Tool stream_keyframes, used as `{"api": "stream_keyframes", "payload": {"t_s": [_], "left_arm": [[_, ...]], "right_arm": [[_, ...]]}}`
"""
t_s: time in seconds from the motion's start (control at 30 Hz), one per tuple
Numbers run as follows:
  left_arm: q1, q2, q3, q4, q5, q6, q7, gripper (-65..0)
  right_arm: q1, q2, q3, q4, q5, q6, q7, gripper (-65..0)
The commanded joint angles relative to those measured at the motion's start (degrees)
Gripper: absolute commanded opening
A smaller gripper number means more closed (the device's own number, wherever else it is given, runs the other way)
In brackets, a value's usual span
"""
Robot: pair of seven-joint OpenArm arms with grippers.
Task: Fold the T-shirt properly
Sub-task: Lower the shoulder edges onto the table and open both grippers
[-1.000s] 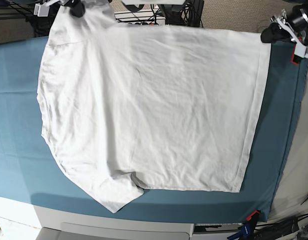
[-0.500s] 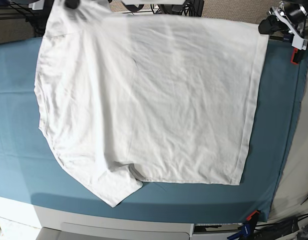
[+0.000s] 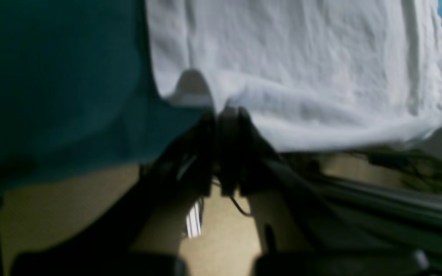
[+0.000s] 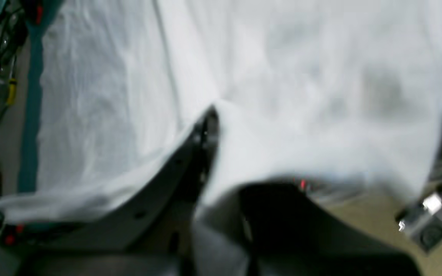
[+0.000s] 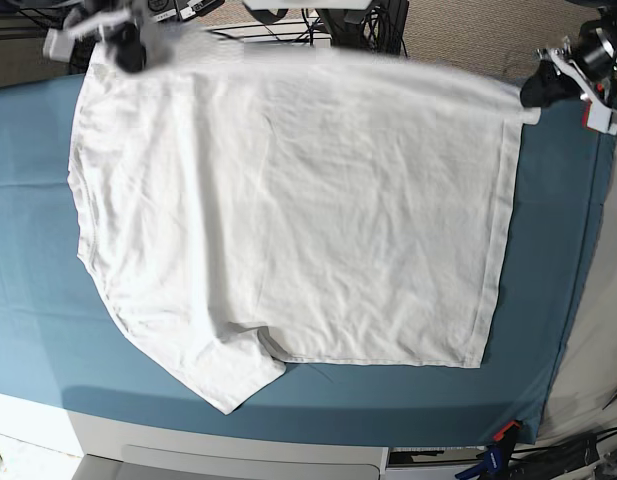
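One T-shirt [image 5: 288,210]; one teal cloth [image 5: 548,250] — two pincers.

We see our left gripper [image 3: 221,115] with its dark jaws pressed together on the near edge of the T-shirt [image 3: 301,57], which bunches up where it is pinched. The white fabric spreads away wrinkled, with the teal cloth [image 3: 60,84] on its left and tan floor [image 3: 221,237] below.
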Motion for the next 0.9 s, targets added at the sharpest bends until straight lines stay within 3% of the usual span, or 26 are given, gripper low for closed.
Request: {"api": "stream_keyframes", "payload": {"t_s": [0.0, 0.17, 0.33, 0.47, 0.63, 0.87], "left_arm": [[-0.22, -0.79, -0.48, 0.70, -0.37, -0.13, -1.73, -65.0], [-4.57, -0.74, 1.14, 0.59, 2.08, 1.79, -3.02, -65.0], [-9.99, -0.76, 12.46, 0.35, 10.25, 2.86, -6.12, -65.0], [-14.21, -0.44, 17.33, 0.35, 15.89, 5.95, -6.69, -65.0], [-17.00, -1.18, 17.31, 0.35, 19.45, 8.72, -6.84, -65.0], [-17.09, -1.70, 17.31, 0.35, 21.31, 8.66, -8.81, -65.0]], "right_arm": [[1.55, -0.07, 0.31, 0.81, -0.44, 0.44, 1.70, -65.0], [12.44, -0.20, -3.96, 0.74, -11.78, -1.29, 4.90, -65.0], [20.13, 0.00, -11.17, 0.26, -23.43, -4.76, 8.00, -65.0], [24.46, 0.52, -14.73, 0.26, -30.25, -6.10, 10.10, -65.0], [28.70, 2.86, -15.76, -0.63, -33.88, -8.35, 10.82, -65.0], [31.63, 4.26, -15.72, -7.28, -33.64, -8.33, 11.08, -65.0]]}}
